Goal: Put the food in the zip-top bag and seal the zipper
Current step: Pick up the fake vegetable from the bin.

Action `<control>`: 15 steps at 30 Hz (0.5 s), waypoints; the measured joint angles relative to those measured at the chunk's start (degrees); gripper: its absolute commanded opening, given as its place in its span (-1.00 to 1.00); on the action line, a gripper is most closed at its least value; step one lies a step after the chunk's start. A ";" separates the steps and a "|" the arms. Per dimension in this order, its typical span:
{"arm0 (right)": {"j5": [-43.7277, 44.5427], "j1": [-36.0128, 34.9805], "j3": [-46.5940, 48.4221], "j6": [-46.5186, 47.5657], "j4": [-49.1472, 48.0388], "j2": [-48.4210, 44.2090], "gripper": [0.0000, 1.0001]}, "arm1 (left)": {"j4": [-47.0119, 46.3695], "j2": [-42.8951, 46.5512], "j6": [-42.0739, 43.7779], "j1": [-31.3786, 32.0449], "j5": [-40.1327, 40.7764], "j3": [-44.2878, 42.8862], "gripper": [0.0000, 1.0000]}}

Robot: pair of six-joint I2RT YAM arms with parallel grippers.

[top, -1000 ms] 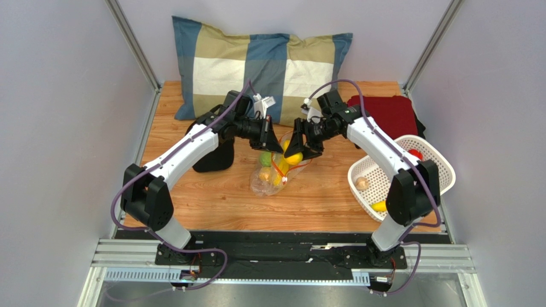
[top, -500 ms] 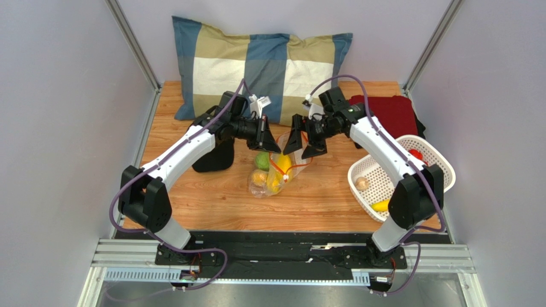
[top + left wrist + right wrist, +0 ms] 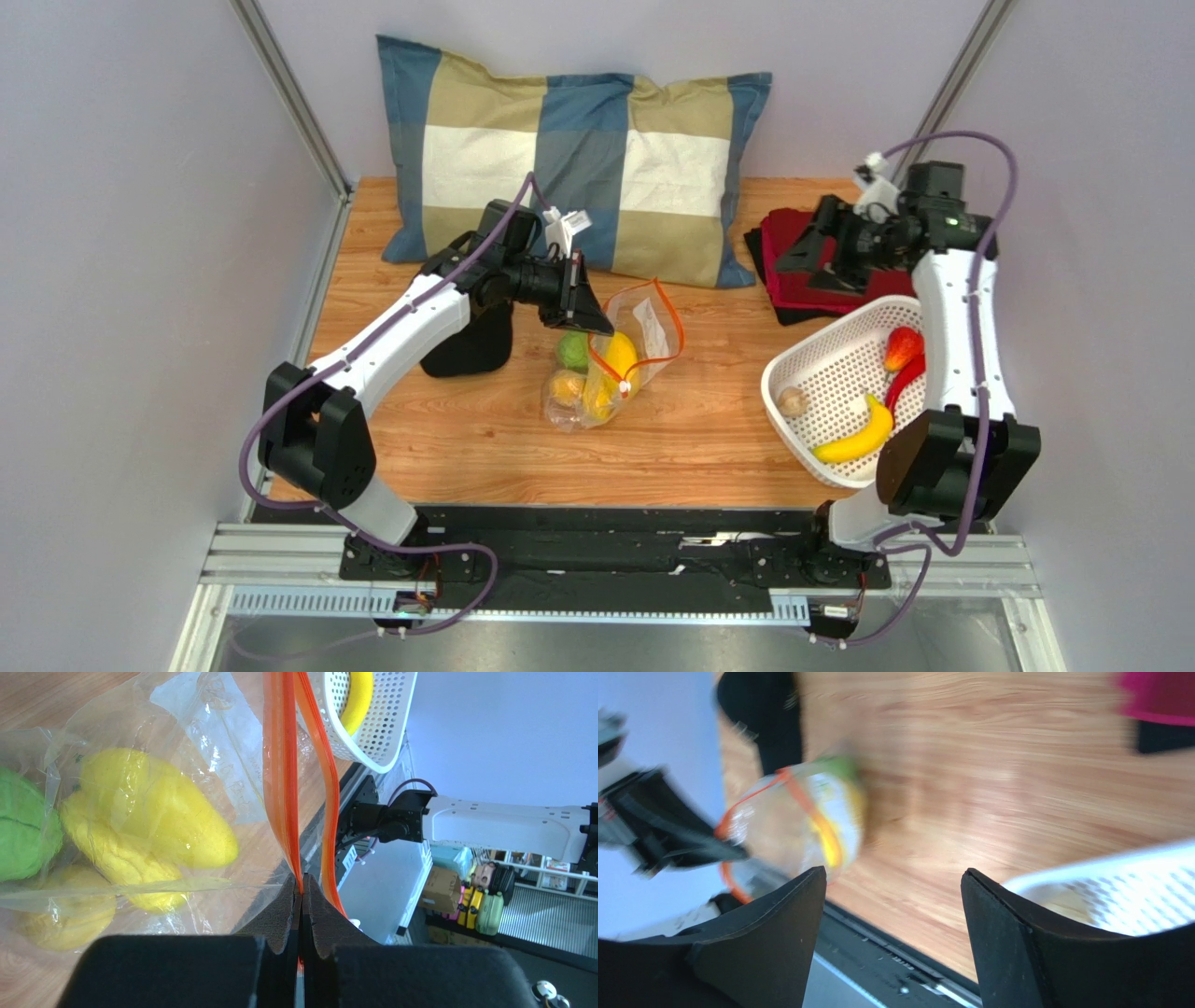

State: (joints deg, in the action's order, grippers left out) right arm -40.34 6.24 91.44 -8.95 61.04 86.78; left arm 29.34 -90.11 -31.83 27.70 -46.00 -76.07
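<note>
The clear zip-top bag (image 3: 606, 367) lies at the table's middle with yellow pieces (image 3: 158, 812) and a green piece (image 3: 21, 833) inside. Its orange-red zipper (image 3: 283, 770) stands open in a loop, and the white slider (image 3: 623, 389) sits at its near end. My left gripper (image 3: 584, 305) is shut on one side of the zipper strip, also shown in the left wrist view (image 3: 302, 880). My right gripper (image 3: 802, 256) is open and empty at the back right; the blurred right wrist view (image 3: 892, 875) shows the same. A banana (image 3: 859, 431), a red piece (image 3: 905, 347) and a beige round piece (image 3: 794, 402) lie in the white basket (image 3: 821, 367).
A checked pillow (image 3: 575, 147) lies along the back wall. A folded red cloth (image 3: 821, 273) on a dark one sits at the back right under my right gripper. A black object (image 3: 470, 343) stands left of the bag. Grey walls close in both sides.
My right arm has swung away from the bag's mouth to the back right, over the red cloth. The left gripper keeps its hold on the zipper strip.
</note>
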 measured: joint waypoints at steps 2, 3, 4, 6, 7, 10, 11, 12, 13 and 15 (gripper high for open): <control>3.50 6.56 -0.11 2.47 2.29 -0.24 0.43 | 0.00 0.00 0.02 0.00 0.00 0.00 -1.00; 5.38 9.22 -0.48 3.41 3.15 -0.39 0.43 | 0.02 0.00 0.02 0.00 0.00 0.00 -1.00; 7.30 12.22 -1.05 4.33 3.91 -0.61 0.43 | 0.02 0.00 0.02 0.00 0.00 0.00 -1.00; 10.95 16.50 -2.67 5.97 4.76 -1.03 0.41 | 0.04 0.00 0.04 0.00 0.00 0.00 -1.00; 13.33 18.62 -3.82 6.78 5.20 -1.29 0.39 | 0.04 0.00 0.04 0.00 -0.02 0.00 -1.00; 20.24 21.64 -8.02 7.87 4.85 -1.64 0.34 | 0.04 0.00 0.09 0.00 0.00 0.00 -1.00; 22.40 21.97 -9.33 7.93 4.48 -1.64 0.32 | 0.04 0.00 0.09 0.00 -0.02 0.00 -1.00; 25.14 22.10 -10.99 7.87 3.67 -1.64 0.31 | 0.04 0.00 0.11 0.00 -0.04 0.00 -1.00; 27.98 22.14 -12.66 7.67 2.82 -1.62 0.28 | 0.07 0.00 0.11 0.00 -0.02 0.00 -1.00; 33.22 22.18 -15.41 6.80 1.36 -1.14 0.24 | 0.07 0.00 0.11 0.00 -0.04 0.00 -1.00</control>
State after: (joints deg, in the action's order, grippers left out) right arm -7.11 28.42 76.03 -2.15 62.39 85.65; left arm 29.41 -90.11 -31.73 27.70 -46.04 -76.07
